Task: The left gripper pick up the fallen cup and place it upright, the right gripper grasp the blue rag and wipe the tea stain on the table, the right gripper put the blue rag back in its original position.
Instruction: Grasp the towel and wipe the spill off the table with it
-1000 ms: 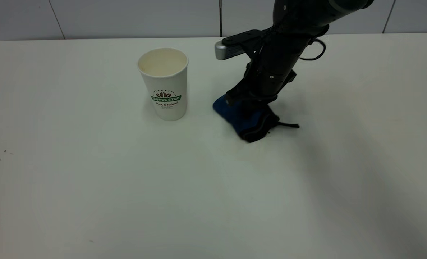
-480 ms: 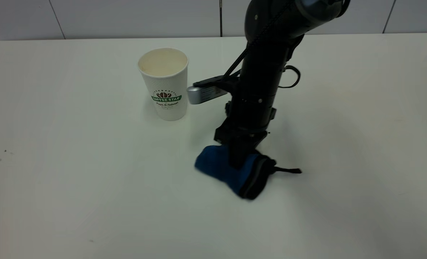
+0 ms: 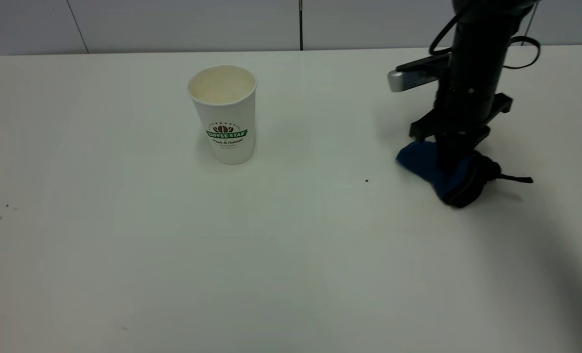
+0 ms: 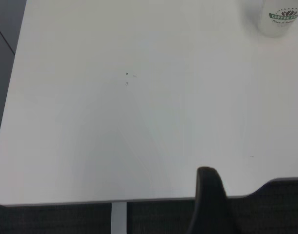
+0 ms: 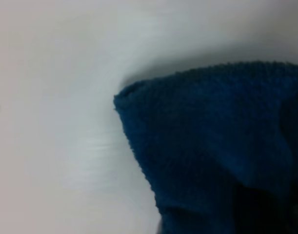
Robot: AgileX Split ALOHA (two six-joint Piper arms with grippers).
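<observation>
- white table (image 3: 124,255) under a pale panelled wall; cup (image 3: 225,115) stands upright, no stain visible, so wiping looks done
- right gripper (image 3: 450,164) pinches blue rag (image 3: 443,176) at the table's right side; release remains
- left gripper (image 4: 212,204) parked off the table edge, opening unclear

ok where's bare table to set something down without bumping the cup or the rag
The table is bare along the whole near edge and everywhere left of the cup. The stretch between the cup and the blue rag is open too, apart from a tiny dark speck. It is crowded only at far right, where the right gripper pins the rag.
</observation>
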